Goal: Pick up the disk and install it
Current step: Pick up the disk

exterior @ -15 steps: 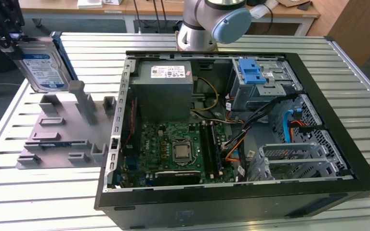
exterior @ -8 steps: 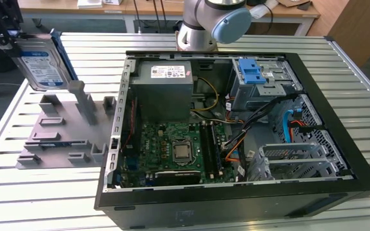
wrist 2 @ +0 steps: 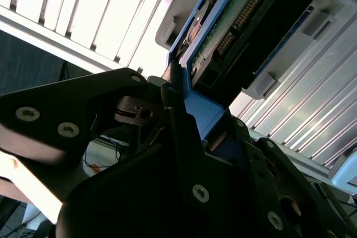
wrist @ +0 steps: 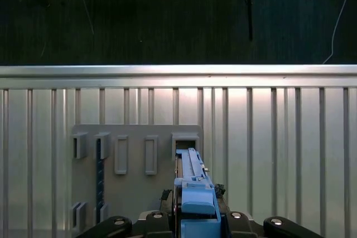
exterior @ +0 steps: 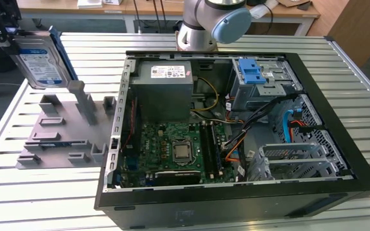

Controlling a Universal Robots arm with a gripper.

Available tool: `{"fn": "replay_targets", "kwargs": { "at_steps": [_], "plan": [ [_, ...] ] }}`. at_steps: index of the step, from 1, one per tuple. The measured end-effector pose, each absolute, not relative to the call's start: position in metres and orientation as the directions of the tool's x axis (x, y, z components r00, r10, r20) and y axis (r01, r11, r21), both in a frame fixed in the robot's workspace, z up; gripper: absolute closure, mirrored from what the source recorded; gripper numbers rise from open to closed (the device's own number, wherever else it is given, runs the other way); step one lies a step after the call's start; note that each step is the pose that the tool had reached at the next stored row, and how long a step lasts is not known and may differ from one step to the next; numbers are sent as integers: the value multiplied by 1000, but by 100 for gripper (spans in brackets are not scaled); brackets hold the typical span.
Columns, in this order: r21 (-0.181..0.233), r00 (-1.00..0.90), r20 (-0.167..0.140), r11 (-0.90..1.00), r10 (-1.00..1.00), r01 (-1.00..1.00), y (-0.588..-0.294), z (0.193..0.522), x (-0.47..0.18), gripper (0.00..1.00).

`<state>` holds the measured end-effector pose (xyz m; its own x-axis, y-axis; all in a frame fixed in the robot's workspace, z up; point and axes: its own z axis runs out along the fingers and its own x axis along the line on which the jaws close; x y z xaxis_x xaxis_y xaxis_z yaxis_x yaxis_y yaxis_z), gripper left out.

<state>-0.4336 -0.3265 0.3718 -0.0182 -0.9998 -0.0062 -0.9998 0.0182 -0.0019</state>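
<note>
Hanging over the slatted bench (exterior: pixel 37 202) at the exterior view's left, the gripper (exterior: pixel 8 34) shows in that view's top corner. The arm (exterior: pixel 204 21) has its base at the bench's far edge, behind the open computer case (exterior: pixel 236 204). The jaws are clenched on the disk (exterior: pixel 38 62), gripping its upper end so that it hangs on edge below them. Its label faces the exterior camera and blue rails run along its long sides. The disk is raised above the grey slotted fixture (exterior: pixel 56 134), with its lower edge near the top of the fixture's tallest post, and it is well apart from the case. In the second wrist view, black fingers (wrist 2: pixel 178 137) press against the disk's blue rail. In the first wrist view, the disk's edge lines up with one of the fixture's upright slots.
</note>
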Motion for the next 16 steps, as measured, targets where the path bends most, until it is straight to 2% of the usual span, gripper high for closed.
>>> {"fn": "replay_targets", "kwargs": {
  "at_steps": [16],
  "plan": [
    [-2, -18, -6, 18, -1000, -1000, -326, 384, -434, 63]
  ]
}}
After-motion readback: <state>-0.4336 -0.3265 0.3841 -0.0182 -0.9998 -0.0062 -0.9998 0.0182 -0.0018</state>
